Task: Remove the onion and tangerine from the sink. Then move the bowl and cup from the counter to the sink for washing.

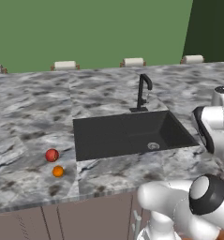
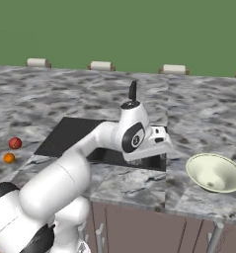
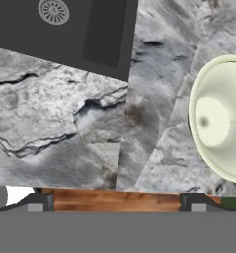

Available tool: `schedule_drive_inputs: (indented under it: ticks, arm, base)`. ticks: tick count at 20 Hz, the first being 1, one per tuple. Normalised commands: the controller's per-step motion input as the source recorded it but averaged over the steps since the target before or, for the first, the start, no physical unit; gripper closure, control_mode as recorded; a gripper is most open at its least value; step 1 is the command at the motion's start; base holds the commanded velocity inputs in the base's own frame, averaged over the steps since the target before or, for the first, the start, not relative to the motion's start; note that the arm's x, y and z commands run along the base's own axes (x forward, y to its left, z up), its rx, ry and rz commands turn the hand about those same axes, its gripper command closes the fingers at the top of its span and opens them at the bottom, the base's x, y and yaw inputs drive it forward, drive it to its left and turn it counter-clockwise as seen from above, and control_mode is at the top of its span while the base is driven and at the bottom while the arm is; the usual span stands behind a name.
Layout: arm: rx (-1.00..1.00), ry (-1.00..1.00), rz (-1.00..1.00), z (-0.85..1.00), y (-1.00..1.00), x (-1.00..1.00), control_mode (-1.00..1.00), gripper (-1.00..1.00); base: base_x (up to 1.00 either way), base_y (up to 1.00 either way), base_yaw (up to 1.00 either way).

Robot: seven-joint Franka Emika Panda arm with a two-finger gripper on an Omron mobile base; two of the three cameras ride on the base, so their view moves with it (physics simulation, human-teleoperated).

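The red onion (image 1: 51,155) and the smaller orange tangerine (image 1: 58,171) lie on the marble counter (image 1: 38,108) left of the black sink (image 1: 132,133), also seen as onion (image 2: 15,143) and tangerine (image 2: 9,158). The basin holds nothing. The pale cream bowl (image 2: 215,172) sits on the counter right of the sink, near the front edge. My gripper (image 2: 154,158) hangs over the counter by the sink's front right corner, left of the bowl. In the hand view the gripper (image 3: 117,205) is open and holds nothing, with the bowl (image 3: 218,118) at the right edge. The cup is out of view.
The thin black faucet (image 1: 142,91) stands behind the basin. The round drain (image 3: 54,11) shows in the hand view's top left. Several small white-topped items (image 1: 65,65) line the counter's back edge below the green wall. Brown cabinet fronts (image 2: 139,227) lie below the counter.
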Motion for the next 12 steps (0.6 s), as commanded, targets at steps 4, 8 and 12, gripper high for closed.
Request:
schedule_drive_inputs:
  ticks: [4,8,12]
  arm:
    - [0.0,0.03,0.0,0.0,-0.43,0.18,-1.0,-1.0]
    - [0.0,0.04,0.0,-0.02,-0.41,0.14,-1.0,-1.0]
    - [0.0,0.04,0.0,-0.06,-0.35,0.14,-1.0,-1.0]
  base:
    - [0.0,0.0,0.0]
    - [0.0,0.0,0.0]
    - [0.0,0.0,0.0]
